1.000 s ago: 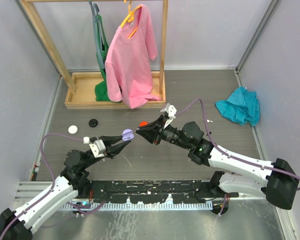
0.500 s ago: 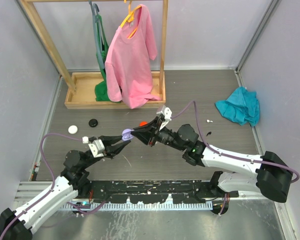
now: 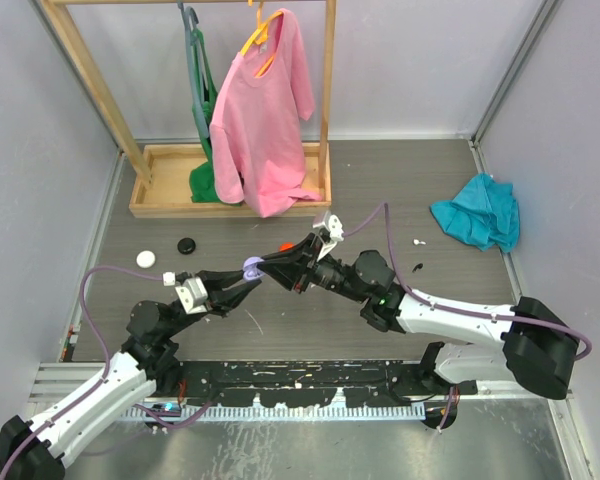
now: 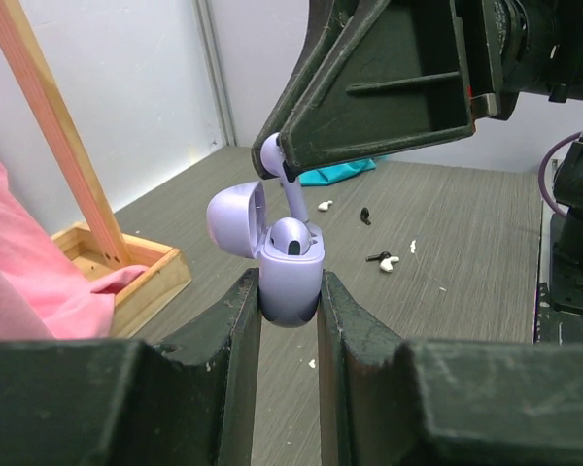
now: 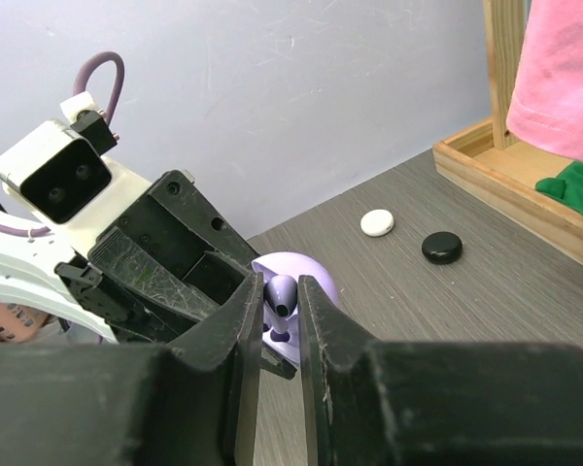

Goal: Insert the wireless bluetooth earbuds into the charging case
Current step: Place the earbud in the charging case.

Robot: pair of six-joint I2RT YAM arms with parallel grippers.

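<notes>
Pale grey walls (image 3: 430, 60) close in a dark, wood-grained table (image 3: 400, 190). At its far edge, toward the left corner, stands a wooden rack (image 3: 328, 100) on a tray base (image 3: 155, 208), carrying a pink shirt (image 3: 265, 130) and a green garment (image 3: 208, 185). A teal cloth (image 3: 477, 210) lies crumpled by the right edge. Light is even.

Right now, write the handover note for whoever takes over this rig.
Left claw: shut on the open lilac case, upright, off the table.
Right claw: shut on a lilac bud, stem down at the case's mouth.
Done: a second bud sits in the case.
To do: seat the held bud, shut the lid.
Loose buds, a white case and a black case lie on the table.
</notes>
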